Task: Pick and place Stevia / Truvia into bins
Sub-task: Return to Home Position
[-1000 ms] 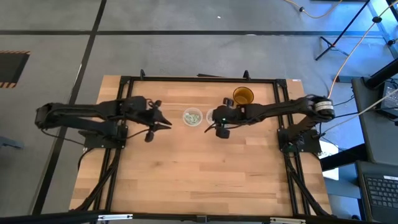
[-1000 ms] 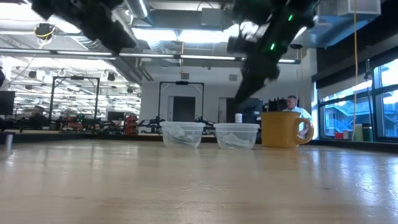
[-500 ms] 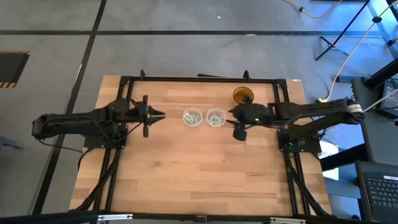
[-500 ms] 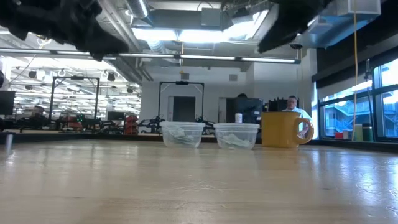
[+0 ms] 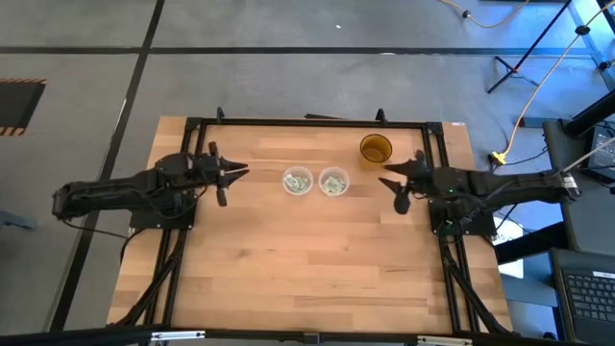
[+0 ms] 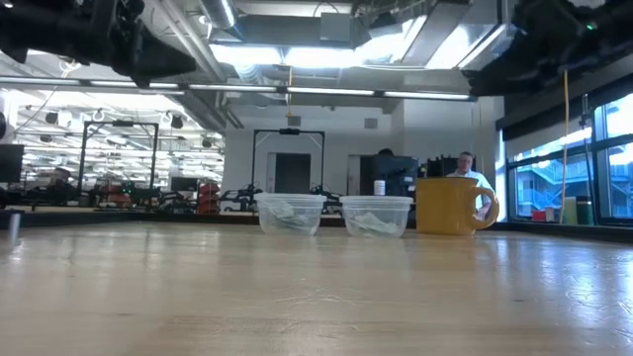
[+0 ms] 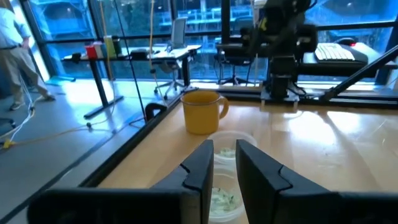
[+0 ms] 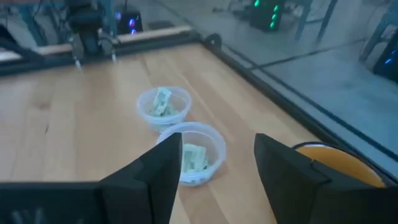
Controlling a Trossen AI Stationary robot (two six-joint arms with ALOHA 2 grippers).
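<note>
We see the right gripper [image 5: 388, 176], wide and empty, withdrawn rightward from the two bins [image 5: 333, 182], and the left gripper [image 5: 240, 172], narrow and empty, also pulled back, suggesting the sachets [image 8: 194, 155] are placed.

From my end: high cam sits overhead, straight down, whole table [image 5: 288, 279] and both arms in frame. Low cam sits at tabletop height, level, facing the room; the two clear cups [image 6: 289, 213] mid-distance, yellow mug [image 6: 450, 206] beside them. Left wrist cam looks across the table toward the right arm's base, cups close. Right wrist cam angles down from the opposite side. All four share cups and mug.
</note>
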